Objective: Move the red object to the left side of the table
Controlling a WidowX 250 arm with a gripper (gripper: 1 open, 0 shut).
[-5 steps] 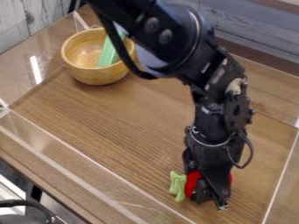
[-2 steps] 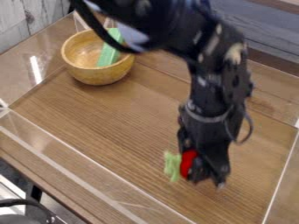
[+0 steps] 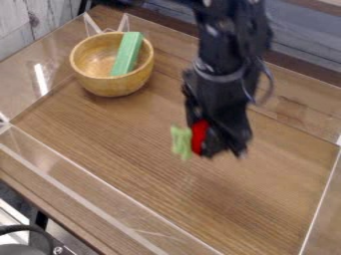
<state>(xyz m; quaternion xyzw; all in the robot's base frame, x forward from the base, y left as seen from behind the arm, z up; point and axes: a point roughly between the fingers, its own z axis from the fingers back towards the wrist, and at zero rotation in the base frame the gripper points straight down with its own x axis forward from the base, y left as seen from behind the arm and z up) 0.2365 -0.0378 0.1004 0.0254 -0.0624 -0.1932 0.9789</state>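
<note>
The red object (image 3: 200,136), a small red toy fruit with a light green leafy stem sticking out to the left, hangs in the air above the table (image 3: 94,149). My gripper (image 3: 208,140) points straight down and is shut on it. The black arm rises behind it to the top of the view. The fruit is blurred by motion and partly covered by the black fingers. It hovers over the middle-right part of the wood-grain top.
A wooden bowl (image 3: 98,72) with a green block (image 3: 128,52) leaning in it stands at the back left. Low clear acrylic walls (image 3: 40,164) run along the table's edges.
The gripper has lifted the red fruit off the tabletop near the front right and carried it up and toward the left and back.
</note>
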